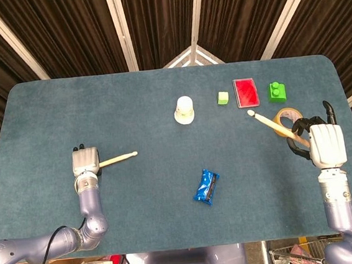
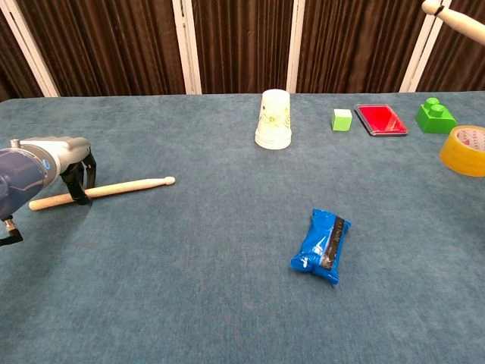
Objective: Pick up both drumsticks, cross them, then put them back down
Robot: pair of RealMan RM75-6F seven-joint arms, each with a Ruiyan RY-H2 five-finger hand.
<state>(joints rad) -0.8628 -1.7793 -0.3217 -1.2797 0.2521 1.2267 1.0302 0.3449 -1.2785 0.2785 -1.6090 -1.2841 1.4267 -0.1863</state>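
One wooden drumstick (image 1: 119, 157) (image 2: 114, 187) lies low over the blue table at the left, tip pointing right. My left hand (image 1: 85, 160) (image 2: 45, 163) has its dark fingers (image 2: 79, 187) wrapped around the stick near the butt end. At the right edge my right hand (image 1: 327, 144) grips the second drumstick (image 1: 274, 123) by its butt and holds it raised. That stick slants up and to the left over the tape roll. In the chest view only its tip (image 2: 455, 17) shows, at the top right corner, and the right hand is out of frame.
An upturned paper cup (image 1: 184, 109) (image 2: 273, 119) stands mid-table. A blue snack packet (image 1: 206, 186) (image 2: 322, 245) lies nearer the front. At the back right sit a small green cube (image 1: 223, 97), a red box (image 1: 245, 92), a green brick (image 1: 277, 91) and a yellow tape roll (image 1: 289, 112) (image 2: 464, 150).
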